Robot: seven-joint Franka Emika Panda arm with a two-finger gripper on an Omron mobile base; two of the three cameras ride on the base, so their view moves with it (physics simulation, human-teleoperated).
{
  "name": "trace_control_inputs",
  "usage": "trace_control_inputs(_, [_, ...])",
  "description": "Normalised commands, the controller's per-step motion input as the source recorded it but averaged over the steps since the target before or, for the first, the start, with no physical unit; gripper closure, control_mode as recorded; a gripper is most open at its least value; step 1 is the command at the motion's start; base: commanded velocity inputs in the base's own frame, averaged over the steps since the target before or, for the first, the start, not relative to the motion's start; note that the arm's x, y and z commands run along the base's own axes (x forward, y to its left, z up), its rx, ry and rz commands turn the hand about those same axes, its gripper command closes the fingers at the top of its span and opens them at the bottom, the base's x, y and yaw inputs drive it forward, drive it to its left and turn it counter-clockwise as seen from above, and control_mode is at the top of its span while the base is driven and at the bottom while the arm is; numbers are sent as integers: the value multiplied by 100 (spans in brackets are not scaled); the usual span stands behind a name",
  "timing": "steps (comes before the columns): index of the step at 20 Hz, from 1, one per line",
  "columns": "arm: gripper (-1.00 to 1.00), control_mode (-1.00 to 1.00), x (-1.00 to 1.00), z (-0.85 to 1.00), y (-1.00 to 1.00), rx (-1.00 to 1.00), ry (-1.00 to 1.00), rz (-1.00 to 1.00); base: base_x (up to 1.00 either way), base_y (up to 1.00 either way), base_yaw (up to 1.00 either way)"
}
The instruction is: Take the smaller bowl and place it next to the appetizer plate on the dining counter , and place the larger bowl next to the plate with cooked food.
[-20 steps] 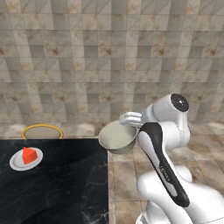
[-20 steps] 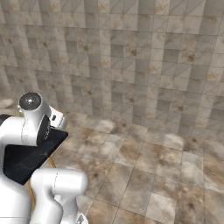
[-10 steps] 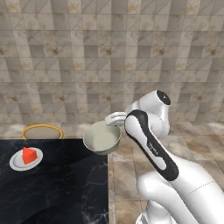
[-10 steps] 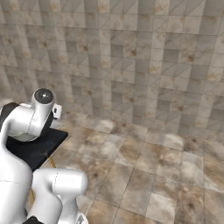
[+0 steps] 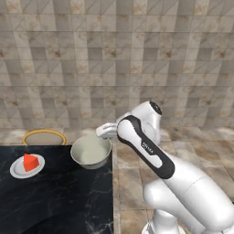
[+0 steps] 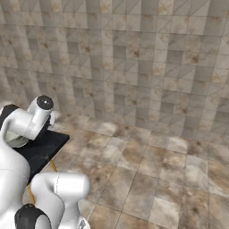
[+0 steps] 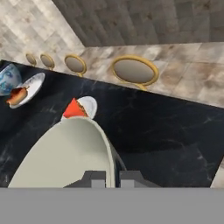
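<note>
Over the counter's right end: small bowl [image 5: 91, 151] hangs just above the black counter [image 5: 55, 201], right of the wedge plate [image 5: 26, 165].
Grip: my gripper [image 7: 112, 177] pinches the bowl's rim, one finger inside, one outside.
Handling: I'd judge it stiff, glazed, slippery, chippable; light.
Hold point: rim works; set down gently.
Far left: big bowl [image 7: 8, 78] touches the cooked-food plate [image 7: 27, 91].

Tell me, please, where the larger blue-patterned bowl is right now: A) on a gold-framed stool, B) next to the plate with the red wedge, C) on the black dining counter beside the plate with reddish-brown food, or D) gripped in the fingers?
C: in the hand view the larger bowl sits on the dining counter right beside the plate with cooked food.
</note>
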Motion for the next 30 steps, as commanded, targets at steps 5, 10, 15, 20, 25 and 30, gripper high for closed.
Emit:
trace_control_inputs(5, [100, -100, 0, -59, 0, 25, -4, -13, 0, 0, 0])
trace_control_inputs(10, [100, -100, 0, -32, 0, 27, 0, -11, 0, 0, 0])
trace_control_inputs(15, [100, -100, 0, 1, 6, 28, 6, -8, 0, 0, 0])
trace_control_inputs(20, [100, -100, 0, 0, 22, 16, 19, -8, 0, 0, 0])
trace_control_inputs(25, [100, -100, -1, -17, 10, -1, 33, -9, 0, 0, 0])
trace_control_inputs(30, [100, -100, 0, -2, 30, -9, 24, -12, 0, 0, 0])
